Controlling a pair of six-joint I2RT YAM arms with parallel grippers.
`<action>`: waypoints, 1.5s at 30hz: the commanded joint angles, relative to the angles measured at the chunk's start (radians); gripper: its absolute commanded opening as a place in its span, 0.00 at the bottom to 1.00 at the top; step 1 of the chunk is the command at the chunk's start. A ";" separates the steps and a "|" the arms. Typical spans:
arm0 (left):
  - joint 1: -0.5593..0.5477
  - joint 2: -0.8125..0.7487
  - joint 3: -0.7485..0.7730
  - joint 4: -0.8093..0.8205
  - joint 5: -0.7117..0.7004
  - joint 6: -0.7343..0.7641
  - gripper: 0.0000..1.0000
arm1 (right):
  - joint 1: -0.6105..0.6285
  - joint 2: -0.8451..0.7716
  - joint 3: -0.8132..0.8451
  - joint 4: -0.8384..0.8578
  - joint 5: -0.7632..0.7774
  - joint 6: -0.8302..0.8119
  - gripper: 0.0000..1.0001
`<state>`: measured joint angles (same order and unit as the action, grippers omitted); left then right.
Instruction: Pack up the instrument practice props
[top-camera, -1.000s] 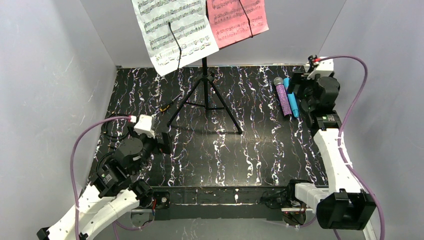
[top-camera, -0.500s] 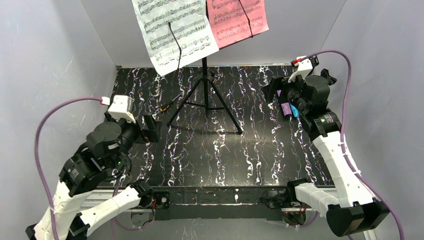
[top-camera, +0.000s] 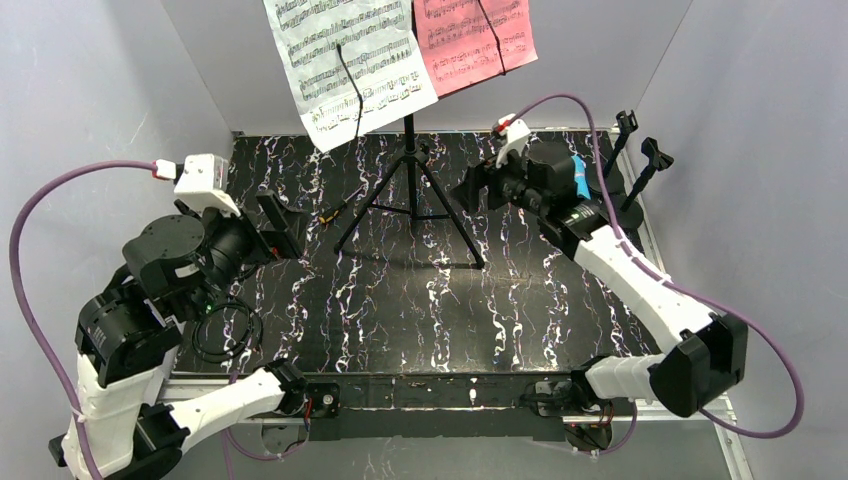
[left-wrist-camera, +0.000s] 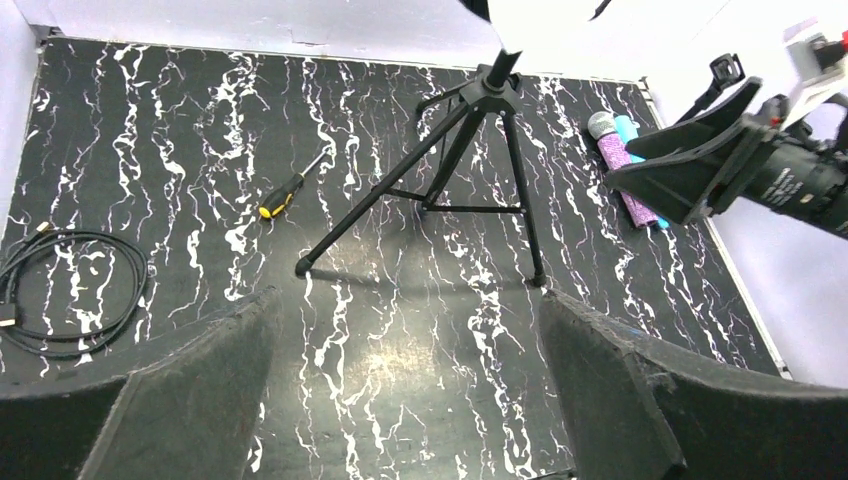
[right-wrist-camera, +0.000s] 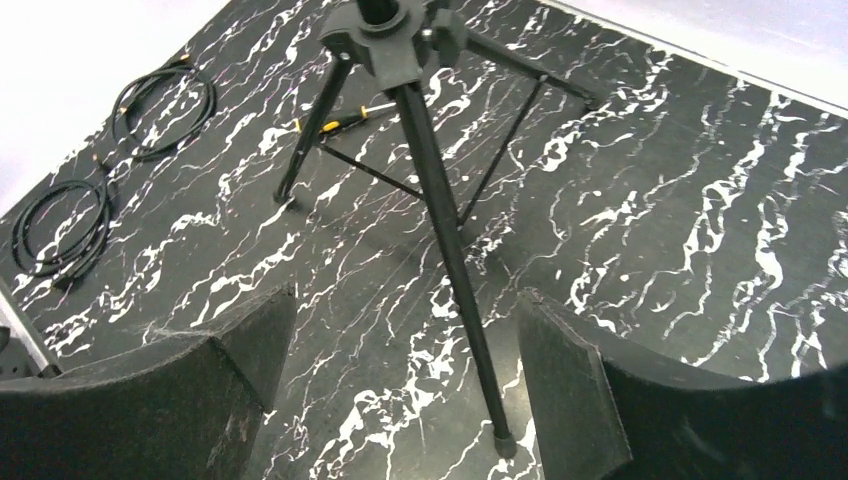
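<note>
A white music sheet (top-camera: 350, 60) and a pink music sheet (top-camera: 470, 40) hang on the tall tripod stand (top-camera: 410, 190) at the back. The purple glitter microphone (left-wrist-camera: 627, 185) and the blue microphone (left-wrist-camera: 632, 130) lie side by side at the right; from above only a bit of the blue microphone (top-camera: 578, 177) shows behind the right arm. Two black mic holders (top-camera: 625, 130) (top-camera: 650, 160) stand by the right wall. My right gripper (top-camera: 470, 190) is open and empty, facing the tripod's leg (right-wrist-camera: 450, 230). My left gripper (top-camera: 285, 225) is open and empty, raised over the left of the table.
A yellow-handled screwdriver (top-camera: 335, 210) lies left of the tripod's feet. A coiled black cable (top-camera: 225, 335) lies near the left front, below my left arm. In the right wrist view there are two cable coils (right-wrist-camera: 160, 100) (right-wrist-camera: 65, 225). Grey walls close in the table on three sides.
My right gripper has left the microphones and swung left toward the tripod, uncovering the mic holders. My left arm has lifted and drawn back to the left, uncovering the cable.
</note>
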<state>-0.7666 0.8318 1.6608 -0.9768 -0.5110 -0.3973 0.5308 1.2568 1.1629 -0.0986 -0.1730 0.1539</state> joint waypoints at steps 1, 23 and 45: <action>0.007 0.064 0.115 -0.037 -0.058 0.030 0.97 | 0.049 0.026 0.107 0.089 -0.010 -0.027 0.88; 0.301 0.555 0.749 -0.007 0.277 0.102 0.88 | 0.147 0.011 0.444 -0.064 -0.148 0.054 0.84; 0.549 0.541 0.668 0.158 0.710 -0.078 0.66 | 0.263 0.340 0.855 0.041 -0.149 0.177 0.74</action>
<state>-0.2249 1.3987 2.3402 -0.8597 0.1574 -0.4694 0.7879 1.5639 1.9430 -0.1238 -0.3412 0.3054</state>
